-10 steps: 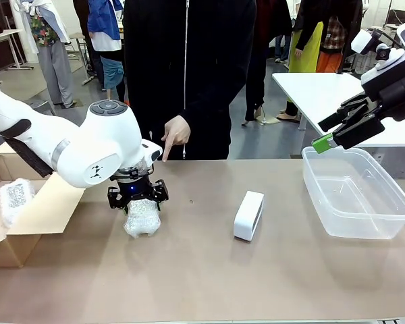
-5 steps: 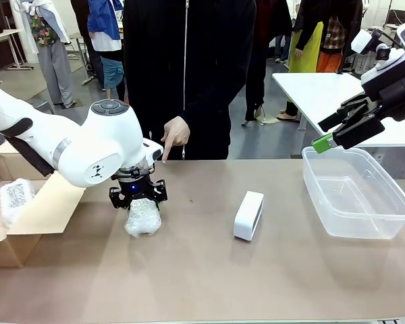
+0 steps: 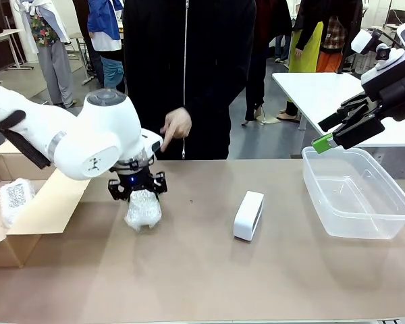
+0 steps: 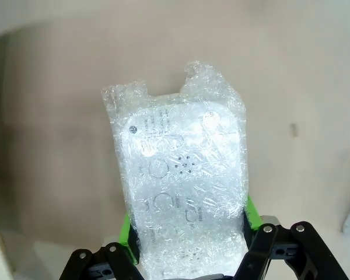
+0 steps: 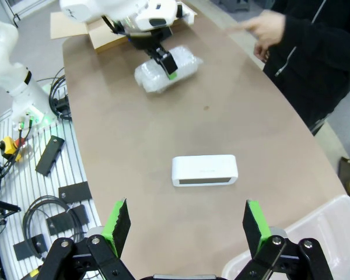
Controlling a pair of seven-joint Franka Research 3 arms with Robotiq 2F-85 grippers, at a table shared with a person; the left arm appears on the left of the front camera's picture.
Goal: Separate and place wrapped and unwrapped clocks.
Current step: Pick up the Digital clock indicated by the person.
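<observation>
My left gripper (image 3: 138, 191) is shut on a wrapped clock (image 3: 143, 210), a bubble-wrap bundle held just above the table at centre left. In the left wrist view the bundle (image 4: 181, 175) sits between my green pads (image 4: 127, 232), its buttons showing through the wrap. A second wrapped bundle (image 3: 15, 200) lies in the cardboard box (image 3: 37, 219) at the left edge. The unwrapped clock (image 3: 248, 214), a smooth white block, rests on the table's middle; the right wrist view has it (image 5: 205, 170) ahead of my right gripper (image 5: 185, 224). My right gripper (image 3: 332, 137) hangs open, high above the tub's near-left corner.
A clear plastic tub (image 3: 397, 219) stands at the table's right. A person in black stands at the far edge, one hand (image 3: 175, 128) pointing down toward the left gripper. A white table (image 3: 324, 91) stands behind at the right.
My left gripper shut on the wrapped bundle and raised it slightly off the table, tilting it. The person's pointing hand rose a little. The right arm stayed still.
</observation>
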